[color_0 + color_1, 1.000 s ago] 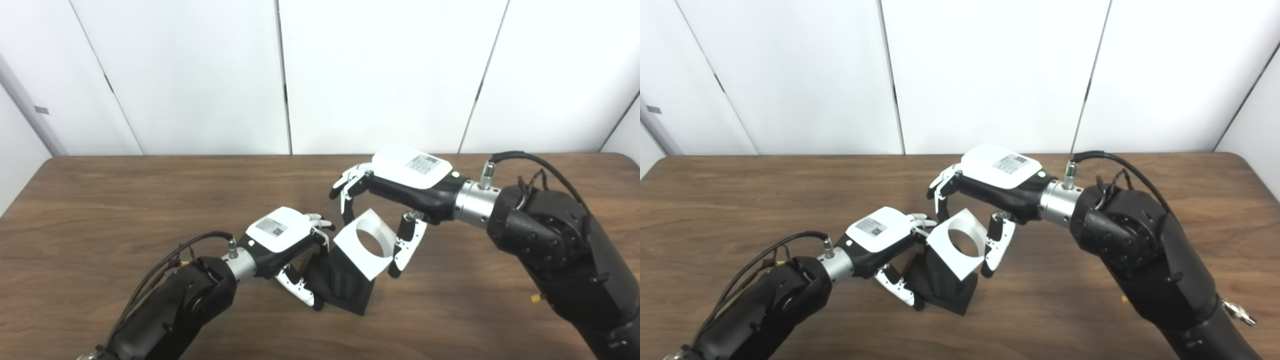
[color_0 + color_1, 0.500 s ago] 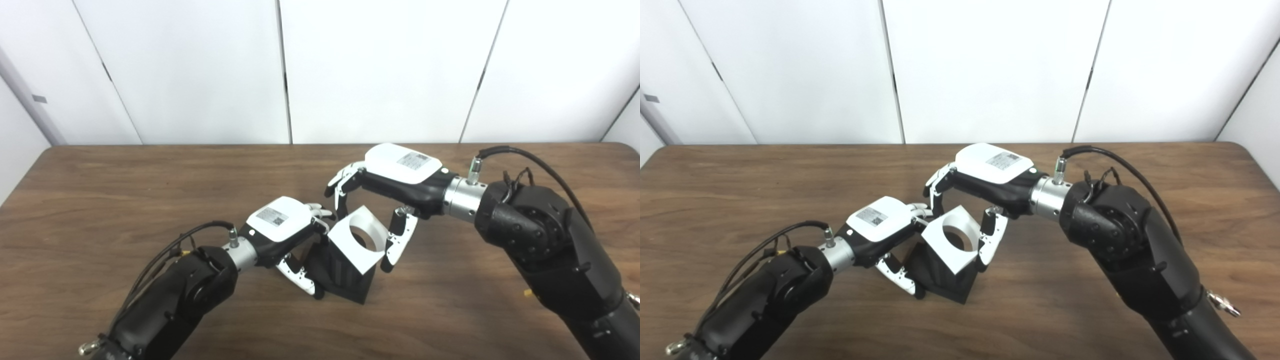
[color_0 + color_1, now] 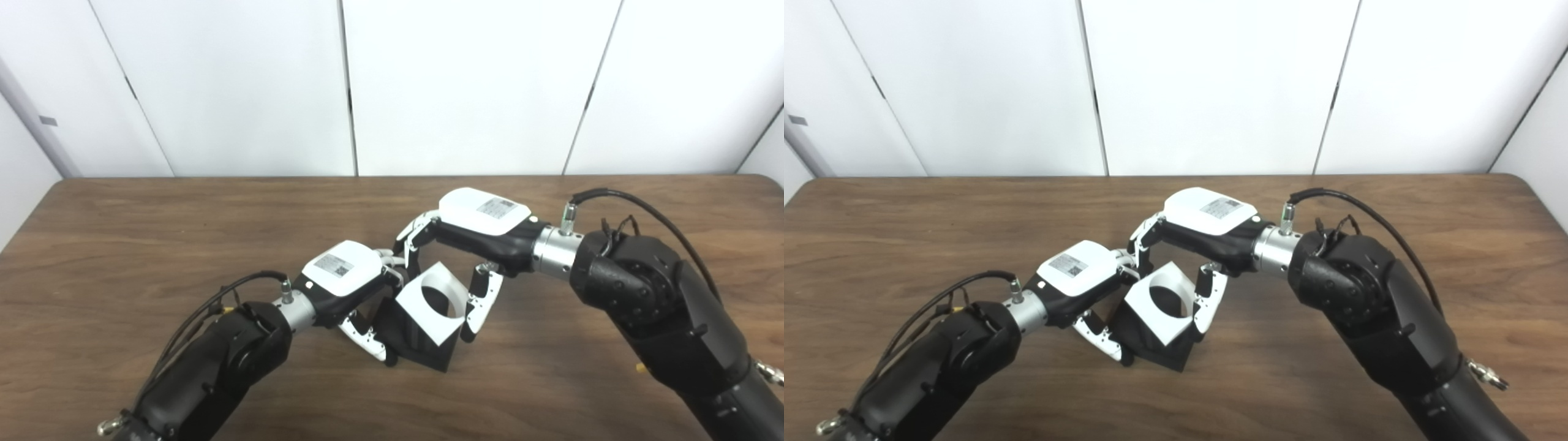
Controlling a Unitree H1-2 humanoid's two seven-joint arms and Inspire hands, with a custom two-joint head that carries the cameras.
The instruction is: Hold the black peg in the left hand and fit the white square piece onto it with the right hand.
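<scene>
The black peg (image 3: 422, 349) stands tilted on the wooden table (image 3: 122, 245), with its square base at the front. My left hand (image 3: 349, 288) is shut on its left side, thumb low against the base. A white square piece (image 3: 432, 302) with a round hole sits tilted over the peg's top, and dark shows through the hole. My right hand (image 3: 471, 236) is shut on this piece, fingers at its far left corner and thumb on its right edge. In the right eye view the same piece (image 3: 1160, 301) hides the peg's upper end.
Both forearms cross the front half of the table, the right arm (image 3: 661, 306) bulky at the right. A black cable (image 3: 208, 306) loops off the left wrist. White wall panels rise behind the table's far edge.
My right hand has lowered the white square piece down and to the left, further over the black peg. The left hand and the peg have kept still. The camera tilted slightly at first.
</scene>
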